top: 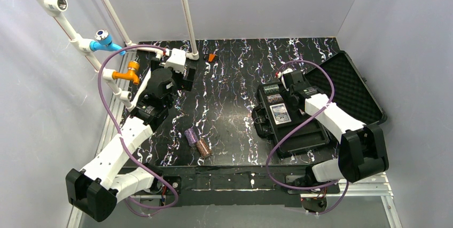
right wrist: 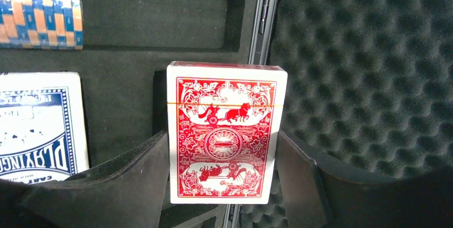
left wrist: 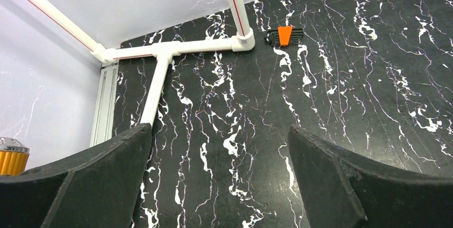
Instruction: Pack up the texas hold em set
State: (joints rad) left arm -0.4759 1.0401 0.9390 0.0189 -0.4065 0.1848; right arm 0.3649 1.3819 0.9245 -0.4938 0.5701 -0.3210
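The black case (top: 304,138) lies open at the right, its foam lid (top: 355,86) folded back. My right gripper (top: 293,81) hovers over the case's far end, shut on the red card deck (right wrist: 224,132); a finger presses on each long side of the deck, and the right gripper (right wrist: 223,138) holds it above the hinge. A blue-white deck (right wrist: 37,126) sits in its foam slot, with a blue-and-orange chip stack (right wrist: 40,9) beyond it. A purple chip stack (top: 190,136) and a brown one (top: 203,148) lie on the table. My left gripper (top: 187,76), seen again as left gripper (left wrist: 219,132), is open over bare table.
White pipes (left wrist: 160,78) with a blue valve (top: 104,40) and an orange valve (top: 131,71) run along the far left. An orange-and-black hex key set (left wrist: 283,36) lies by a pipe foot at the back. An empty foam slot (right wrist: 155,20) lies beyond the red deck.
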